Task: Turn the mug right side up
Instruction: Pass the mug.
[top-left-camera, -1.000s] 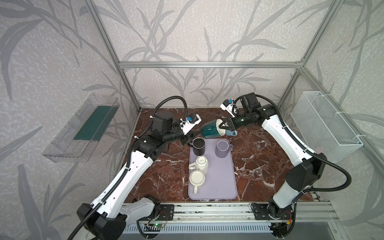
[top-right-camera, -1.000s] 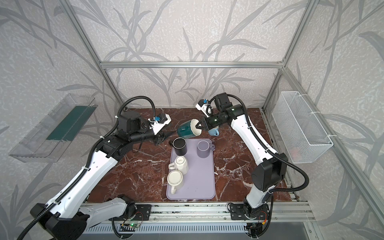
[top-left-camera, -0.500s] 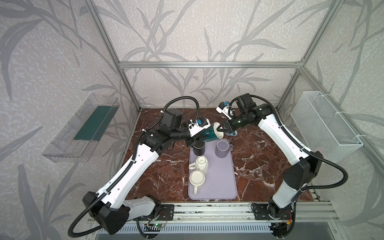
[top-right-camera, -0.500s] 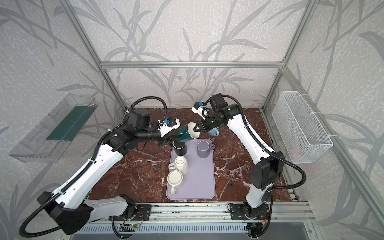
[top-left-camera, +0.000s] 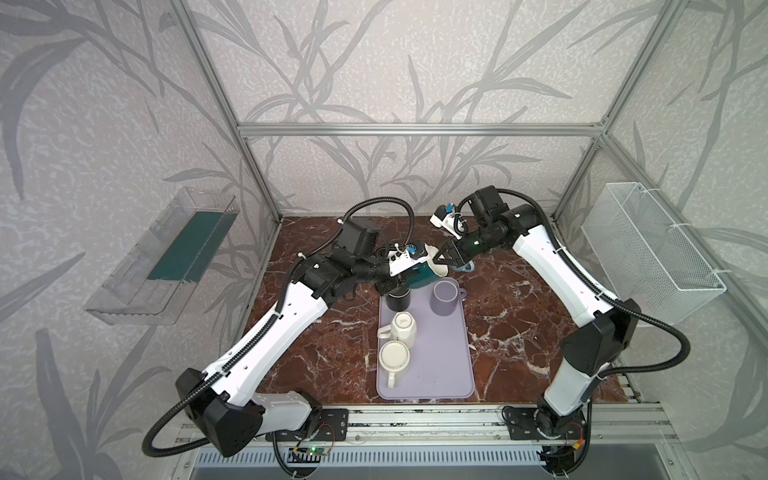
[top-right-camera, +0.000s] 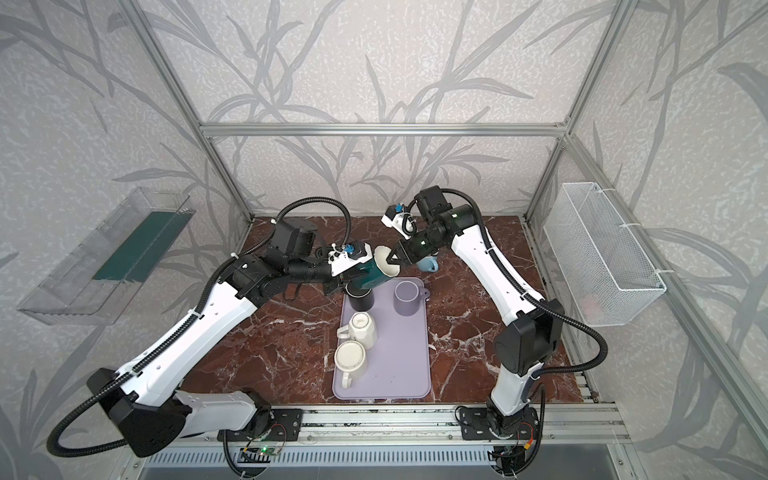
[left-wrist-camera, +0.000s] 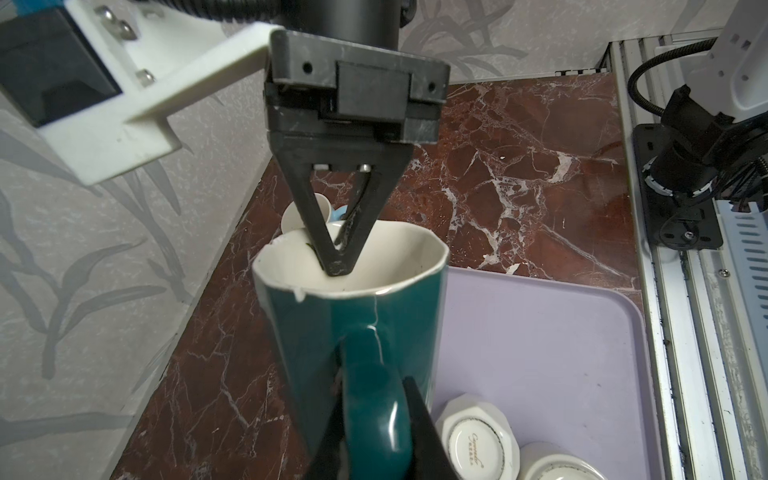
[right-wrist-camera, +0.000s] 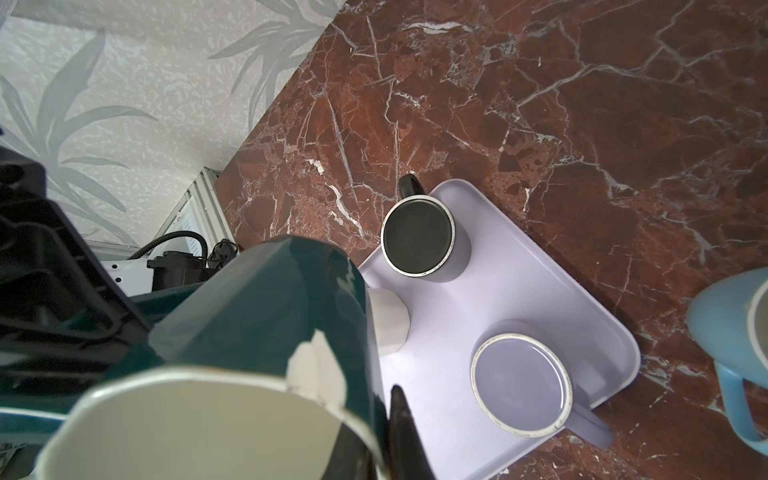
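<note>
The teal mug (top-left-camera: 419, 279) (top-right-camera: 369, 277) hangs on its side above the far end of the purple tray (top-left-camera: 440, 357), its cream mouth turned toward the right arm. My right gripper (top-left-camera: 438, 262) (top-right-camera: 388, 258) is shut on the mug's rim, one finger inside and one outside; in the right wrist view both fingers show at the gripper (right-wrist-camera: 376, 428). My left gripper (left-wrist-camera: 374, 409) (top-left-camera: 395, 281) has a black finger pressed on each side of the teal handle (left-wrist-camera: 370, 399). The chipped rim (right-wrist-camera: 316, 370) faces the right wrist camera.
On the tray stand a black mug (top-left-camera: 398, 300) and a purple mug (top-left-camera: 445, 297), bottoms up, and two white mugs (top-left-camera: 404, 328) (top-left-camera: 394, 358) bottoms up. A blue mug (top-left-camera: 465, 267) sits on the marble behind. A wire basket (top-left-camera: 648, 249) hangs right, a clear bin (top-left-camera: 166, 257) left.
The left arm reached in from the left and its jaws closed on the mug's handle. The right gripper barely moved, keeping hold of the rim.
</note>
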